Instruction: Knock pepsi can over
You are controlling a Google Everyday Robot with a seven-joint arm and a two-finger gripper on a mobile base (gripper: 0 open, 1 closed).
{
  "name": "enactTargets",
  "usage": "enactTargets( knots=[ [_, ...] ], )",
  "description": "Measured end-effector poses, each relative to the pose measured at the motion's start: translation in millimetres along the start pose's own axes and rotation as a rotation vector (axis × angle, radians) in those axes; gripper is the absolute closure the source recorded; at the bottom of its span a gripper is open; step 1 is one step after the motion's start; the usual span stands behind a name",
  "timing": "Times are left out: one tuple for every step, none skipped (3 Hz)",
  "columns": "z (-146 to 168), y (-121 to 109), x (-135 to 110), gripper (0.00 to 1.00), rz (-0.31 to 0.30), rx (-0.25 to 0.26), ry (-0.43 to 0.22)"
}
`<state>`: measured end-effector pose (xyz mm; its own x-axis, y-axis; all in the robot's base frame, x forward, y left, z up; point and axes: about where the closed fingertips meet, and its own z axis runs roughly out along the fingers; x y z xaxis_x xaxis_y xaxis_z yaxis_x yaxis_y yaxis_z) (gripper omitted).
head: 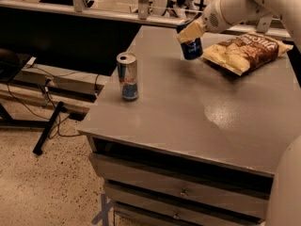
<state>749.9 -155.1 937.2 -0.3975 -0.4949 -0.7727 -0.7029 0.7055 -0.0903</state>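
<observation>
The pepsi can (193, 51), dark blue with a round logo, is held in my gripper above the back of the grey table (188, 117), close to the left edge of a chip bag. My gripper (190, 32) comes in from the upper right on the white arm. Its tan tip lies over the can's top and upper side and hides the silver lid. The can looks slightly tilted, and its base is just above the tabletop.
A slim silver-and-blue can (128, 76) stands upright near the table's left edge. A crumpled chip bag (247, 51) lies at the back right. Drawers (183, 192) are under the tabletop. A black bench and cables are on the floor at left.
</observation>
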Motion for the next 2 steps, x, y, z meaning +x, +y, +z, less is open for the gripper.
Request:
enactTargets(
  knots=[
    [-26, -6, 28, 1.00, 0.004, 0.043, 0.142],
    [-25, 3, 44, 1.00, -0.033, 0.028, 0.269]
  ],
)
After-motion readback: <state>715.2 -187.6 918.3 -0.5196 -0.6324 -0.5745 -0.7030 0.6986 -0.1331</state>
